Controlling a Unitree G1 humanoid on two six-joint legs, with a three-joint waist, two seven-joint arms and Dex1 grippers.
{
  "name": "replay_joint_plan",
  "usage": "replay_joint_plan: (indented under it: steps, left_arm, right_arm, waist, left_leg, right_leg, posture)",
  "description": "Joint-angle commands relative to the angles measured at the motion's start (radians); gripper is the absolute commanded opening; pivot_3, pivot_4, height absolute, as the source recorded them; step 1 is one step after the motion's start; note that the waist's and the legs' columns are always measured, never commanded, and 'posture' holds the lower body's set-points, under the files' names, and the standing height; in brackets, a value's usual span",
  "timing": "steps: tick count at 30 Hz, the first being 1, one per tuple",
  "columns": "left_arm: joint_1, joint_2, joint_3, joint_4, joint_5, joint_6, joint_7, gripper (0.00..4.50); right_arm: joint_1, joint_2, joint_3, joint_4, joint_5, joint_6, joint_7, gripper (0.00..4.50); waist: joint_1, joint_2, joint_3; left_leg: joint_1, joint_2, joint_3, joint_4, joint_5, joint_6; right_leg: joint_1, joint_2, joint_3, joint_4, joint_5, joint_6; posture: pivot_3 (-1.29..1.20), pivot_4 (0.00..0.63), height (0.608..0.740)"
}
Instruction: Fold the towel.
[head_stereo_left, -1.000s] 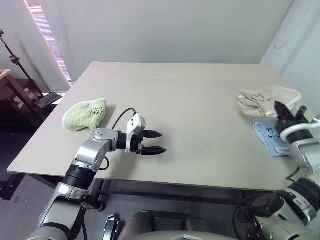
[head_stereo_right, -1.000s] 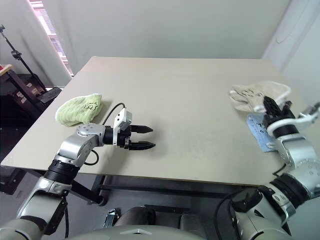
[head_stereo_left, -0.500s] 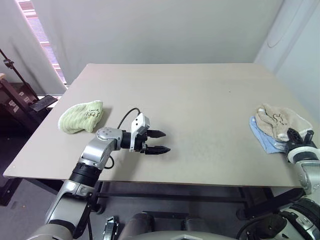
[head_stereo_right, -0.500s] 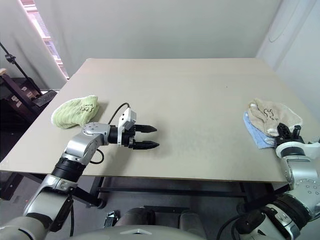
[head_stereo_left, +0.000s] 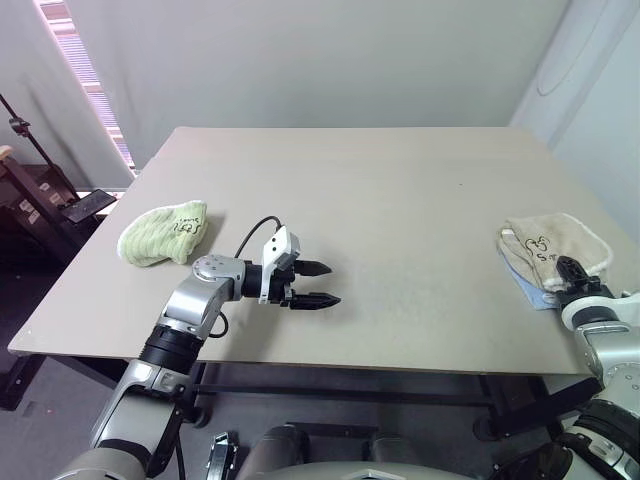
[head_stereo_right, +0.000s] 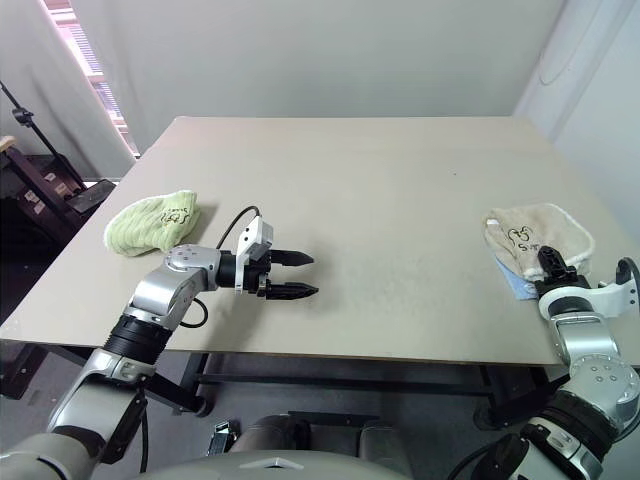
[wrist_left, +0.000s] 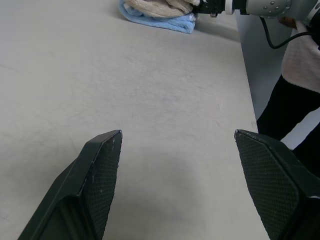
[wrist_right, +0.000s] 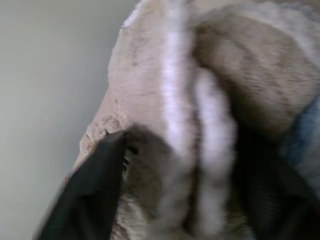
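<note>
A large, flat, light-beige surface (head_stereo_left: 400, 200) carries three cloths. The towel (head_stereo_left: 556, 243), a beige-tan terry cloth with white corded edging and a small handwritten mark on top, lies bunched and roughly folded near the right edge of the surface, toward the near right corner. It rests on top of a smaller light blue cloth (head_stereo_left: 524, 284), whose edge projects from beneath it on the side toward the near edge.

The right gripper (head_stereo_right: 549, 262) sits at the near side of the towel, its black fingers directed into the cloth. In the right wrist view one dark finger (wrist_right: 87, 185) stands to one side of the white corded edging (wrist_right: 175, 125) and the second finger is a dark form on the other side, so the fingers stand apart with the towel's edge lying between them. Whether either finger presses on the cloth cannot be determined.

The left gripper (head_stereo_left: 313, 283) hovers just above the bare surface near the near edge, left of centre, pointing toward the right edge. Its two black fingers (wrist_left: 95, 175) are spread wide with nothing between them.

A crumpled light green ribbed cloth (head_stereo_left: 162, 232) lies near the left edge, well apart from both grippers.

In the left wrist view, a person's dark trouser leg (wrist_left: 287, 112) stands beside the surface.
</note>
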Motion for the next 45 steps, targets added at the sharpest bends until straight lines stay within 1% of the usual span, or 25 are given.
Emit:
replay_joint_plan:
  steps: [1,2,7,11,14,16,18,20,21,23,25,28,30,35,39,40,43,45]
  left_arm:
    - [-0.014,0.014,0.022,-0.012,-0.004,-0.009,0.004,3.79]
    - [-0.015,0.016,0.025,-0.011,-0.003,-0.009,0.006,3.79]
    - [-0.019,0.022,0.032,-0.005,-0.007,-0.009,0.012,3.79]
    - [-0.021,0.028,0.04,0.001,-0.01,-0.008,0.018,3.79]
    - [-0.024,0.033,0.062,0.002,-0.02,-0.009,0.03,3.79]
    - [-0.022,0.035,0.091,-0.001,-0.038,-0.001,0.043,3.79]
    - [-0.017,0.032,0.132,-0.005,-0.061,0.007,0.067,3.79]
    - [0.002,0.031,0.186,-0.026,-0.103,0.009,0.08,3.79]
    - [0.013,0.037,0.204,-0.044,-0.121,0.025,0.085,3.79]
    - [0.043,0.045,0.23,-0.07,-0.139,0.017,0.09,3.79]
    - [0.082,0.047,0.241,-0.1,-0.142,-0.011,0.091,3.79]
    - [0.127,0.046,0.241,-0.162,-0.165,0.017,0.101,3.79]
    - [0.152,0.037,0.231,-0.197,-0.17,0.016,0.108,3.79]
    - [0.196,0.038,0.267,-0.248,-0.199,0.0,0.123,3.79]
    - [0.257,0.076,0.298,-0.282,-0.189,-0.063,0.112,3.79]
    - [0.273,0.093,0.317,-0.276,-0.197,-0.075,0.099,3.79]
    - [0.327,0.112,0.355,-0.309,-0.206,-0.087,0.125,3.79]
    - [0.356,0.105,0.371,-0.319,-0.205,-0.09,0.153,3.79]
  right_arm:
    - [0.013,-0.023,-0.018,-0.047,0.035,-0.008,-0.016,4.29]
    - [0.022,-0.024,-0.036,-0.05,0.058,0.0,-0.03,4.45]
    - [0.098,-0.057,-0.08,-0.099,0.213,0.078,-0.021,4.45]
    - [0.193,-0.122,-0.109,-0.173,0.346,0.154,0.029,4.45]
    - [0.299,-0.195,-0.128,-0.247,0.435,0.22,0.104,4.45]
    - [0.387,-0.257,-0.102,-0.349,0.432,0.263,0.191,4.45]
    - [0.471,-0.327,-0.038,-0.536,0.314,0.237,0.281,4.45]
    - [0.454,-0.351,0.032,-0.662,0.19,0.125,0.349,4.45]
    - [0.439,-0.37,0.076,-0.688,0.128,0.083,0.383,4.45]
    - [0.417,-0.445,0.212,-0.726,-0.012,0.03,0.482,4.45]
    - [0.377,-0.481,0.344,-0.737,-0.1,-0.022,0.576,4.45]
    - [0.338,-0.516,0.543,-0.72,-0.3,-0.151,0.694,4.45]
    - [0.292,-0.491,0.608,-0.667,-0.345,-0.203,0.751,4.45]
    - [0.194,-0.407,0.716,-0.575,-0.407,-0.251,0.795,4.45]
    - [0.196,-0.393,0.775,-0.538,-0.448,-0.269,0.864,4.45]
    - [0.197,-0.382,0.798,-0.549,-0.461,-0.267,0.861,4.45]
    - [0.188,-0.366,0.808,-0.545,-0.445,-0.248,0.883,4.45]
    - [0.178,-0.358,0.811,-0.517,-0.449,-0.248,0.902,4.45]
  waist:
    - [0.001,0.0,0.0]
    - [0.002,0.0,0.0]
    - [0.006,0.0,0.0]
    - [0.003,0.001,0.0]
    - [0.003,0.002,0.001]
    - [0.002,0.002,0.001]
    - [-0.002,0.004,0.001]
    - [-0.011,0.003,0.002]
    - [-0.012,0.001,0.003]
    - [-0.011,0.001,0.003]
    - [-0.004,-0.001,0.004]
    - [0.01,-0.003,0.005]
    - [0.024,-0.004,0.005]
    - [0.033,-0.005,0.005]
    - [0.029,-0.005,0.005]
    - [0.028,-0.004,0.005]
    - [0.025,-0.004,0.005]
    - [0.026,-0.004,0.005]
  left_leg:
    - [0.0,0.0,0.0,0.0,0.0,0.0]
    - [0.0,0.0,0.0,0.0,0.0,0.0]
    - [-0.001,0.0,-0.001,0.0,0.0,0.0]
    - [-0.002,0.0,0.0,-0.001,0.0,0.0]
    - [-0.002,0.0,0.0,-0.001,0.0,0.0]
    - [-0.002,0.0,0.0,-0.001,0.0,0.0]
    - [-0.003,0.0,0.0,-0.001,0.0,0.0]
    - [-0.002,0.001,0.0,-0.001,-0.001,0.0]
    - [-0.002,0.002,0.0,0.0,-0.001,-0.001]
    - [-0.001,0.002,0.0,0.0,-0.002,-0.002]
    - [-0.001,0.002,0.002,0.0,-0.002,-0.003]
    - [-0.002,0.002,0.002,0.0,-0.002,-0.003]
    - [-0.004,0.001,0.002,0.0,-0.003,-0.001]
    - [-0.004,0.0,0.002,-0.001,-0.004,0.0]
    - [-0.003,0.0,0.002,-0.001,-0.004,0.0]
    - [-0.003,0.0,0.002,-0.001,-0.004,0.0]
    - [-0.003,0.001,0.002,-0.001,-0.004,0.0]
    - [-0.002,0.001,0.002,-0.001,-0.004,0.0]
  right_leg:
    - [0.0,0.0,0.0,0.0,0.0,0.0]
    - [0.0,0.0,0.0,0.0,0.0,0.0]
    - [0.0,0.0,0.0,-0.002,0.0,0.0]
    - [0.0,-0.001,0.0,-0.002,0.0,0.0]
    - [0.002,-0.001,0.0,-0.002,0.0,0.0]
    - [0.002,-0.001,0.0,-0.002,0.0,0.0]
    - [0.002,-0.001,0.0,-0.002,-0.001,0.0]
    - [0.002,0.0,0.0,-0.002,-0.001,0.001]
    - [0.002,0.0,0.0,-0.002,-0.001,0.001]
    - [0.002,-0.001,-0.002,-0.003,-0.001,0.001]
    - [0.0,-0.005,-0.004,-0.004,-0.001,0.001]
    - [-0.001,-0.006,-0.005,-0.007,-0.001,0.001]
    - [-0.002,-0.006,-0.006,-0.009,-0.001,0.001]
    - [-0.001,-0.007,-0.007,-0.012,0.0,0.001]
    - [-0.001,-0.007,-0.007,-0.011,0.0,0.001]
    - [-0.002,-0.007,-0.007,-0.01,0.0,0.001]
    - [-0.002,-0.006,-0.007,-0.008,0.0,0.001]
    - [-0.002,-0.006,-0.007,-0.007,0.0,0.001]
  posture:
    - [0.0,0.0,0.74]
    - [0.0,0.0,0.74]
    - [0.0,0.0,0.74]
    - [0.0,0.0,0.74]
    - [0.0,0.0,0.74]
    - [0.0,0.0,0.74]
    - [0.0,0.0,0.74]
    - [0.0,0.0,0.74]
    - [0.0,0.0,0.74]
    - [0.0,0.0,0.74]
    - [0.0,0.0,0.74]
    - [0.0,0.0,0.74]
    - [0.0,0.0,0.74]
    - [0.0,0.0,0.74]
    - [0.0,0.0,0.74]
    - [0.0,0.0,0.74]
    - [0.0,0.0,0.74]
    - [0.0,0.0,0.74]
